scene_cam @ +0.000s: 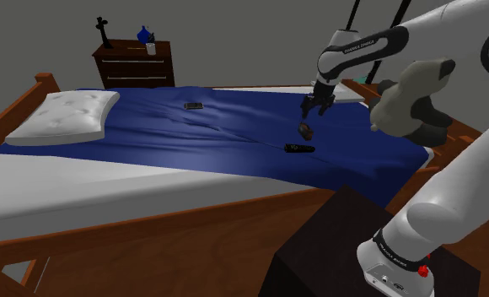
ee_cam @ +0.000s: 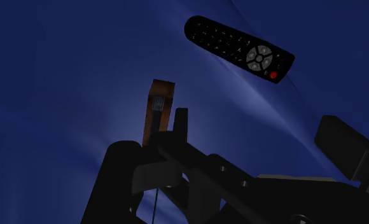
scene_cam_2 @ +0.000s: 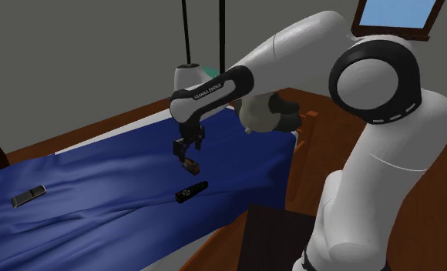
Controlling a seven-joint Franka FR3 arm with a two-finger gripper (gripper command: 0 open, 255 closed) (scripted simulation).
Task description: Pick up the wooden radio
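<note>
Jaws apart and empty, the gripper hovers just above the brown radio: probably the approach step, next centring and lowering.

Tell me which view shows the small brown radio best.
The wrist view: the radio is close, its brown casing and front face plain. The shoulder view and second exterior view show a small dark shape below the gripper.

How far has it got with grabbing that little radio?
Reach isn't done yet: the gripper hangs above and to one side of the small brown radio, beside the black remote on the blue bedspread. In hand: the approach, with the jaws still open and empty. Left: grasping and lifting the radio clear.
</note>
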